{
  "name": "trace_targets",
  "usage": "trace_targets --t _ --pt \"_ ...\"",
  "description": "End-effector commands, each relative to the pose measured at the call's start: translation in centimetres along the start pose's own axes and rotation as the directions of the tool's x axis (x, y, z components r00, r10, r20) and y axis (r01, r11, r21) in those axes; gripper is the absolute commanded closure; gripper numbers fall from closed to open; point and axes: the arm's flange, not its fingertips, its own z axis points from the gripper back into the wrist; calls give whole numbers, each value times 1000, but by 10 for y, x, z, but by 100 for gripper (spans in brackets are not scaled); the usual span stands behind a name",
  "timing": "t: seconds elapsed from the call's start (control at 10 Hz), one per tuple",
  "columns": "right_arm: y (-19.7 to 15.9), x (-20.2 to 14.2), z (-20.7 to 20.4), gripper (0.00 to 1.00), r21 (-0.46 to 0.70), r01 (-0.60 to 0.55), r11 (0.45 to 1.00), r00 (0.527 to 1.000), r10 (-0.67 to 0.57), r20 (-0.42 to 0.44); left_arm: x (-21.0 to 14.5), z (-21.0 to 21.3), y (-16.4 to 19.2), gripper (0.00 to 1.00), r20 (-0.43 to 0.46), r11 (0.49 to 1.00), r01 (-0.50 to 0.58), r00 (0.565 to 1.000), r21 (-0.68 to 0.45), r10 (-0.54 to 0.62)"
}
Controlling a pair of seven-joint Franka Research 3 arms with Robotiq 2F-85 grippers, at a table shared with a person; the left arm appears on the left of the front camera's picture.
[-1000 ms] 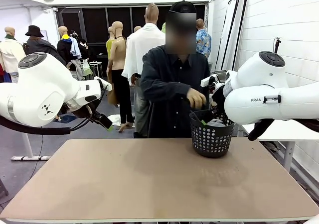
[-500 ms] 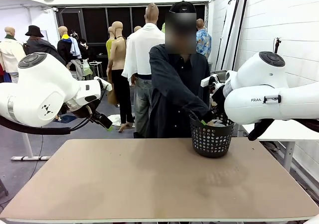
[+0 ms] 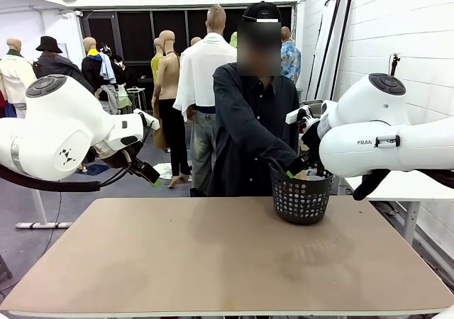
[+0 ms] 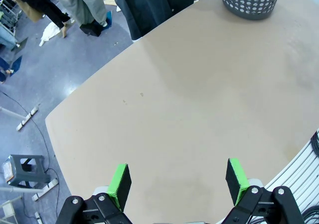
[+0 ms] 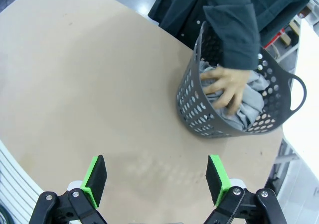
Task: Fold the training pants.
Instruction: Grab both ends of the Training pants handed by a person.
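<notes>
- Two grippers, both released. The left gripper [image 4: 177,176] hangs over the left part of the flat tan table [image 4: 189,99]. Its jaws are spread wide, with nothing between the green pads [image 4: 118,180].
- The right gripper [image 5: 155,176] is likewise wide open and empty. It is above bare tabletop on the near side of the basket and apart from it.
- The round black plastic mesh basket [image 5: 199,109], with punched holes and loop handles, stands upright on the far right part of the table, close to the far edge.
- The light grey soft jersey training pants [image 5: 251,102] lie bunched inside the basket, below its rim. As far as the right wrist view shows, they are contained by its wall.
- A person in a dark long-sleeved shirt [image 3: 248,120] stands at the far side, just behind the basket, with one arm reaching down into it.
- The person's hand [image 5: 227,87] rests with fingers spread on top of the grey fabric, touching it. Whether the fingers pinch the cloth cannot be told.
- In the front view, both white arms are held up off the table, one at the left and one at the right. The right arm's body is beside the basket.
</notes>
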Motion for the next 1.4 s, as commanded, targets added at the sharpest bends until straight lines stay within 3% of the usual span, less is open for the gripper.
trace_targets --t 0.0,1.3 --pt "0 0 0 0 0 -1 1000 1000 1 0 -1 -1 0 0 -4 1000 8 1000 -3 -8" --pt "0 0 0 0 0 -1 1000 1000 1 0 -1 -1 0 0 -4 1000 8 1000 -3 -8"
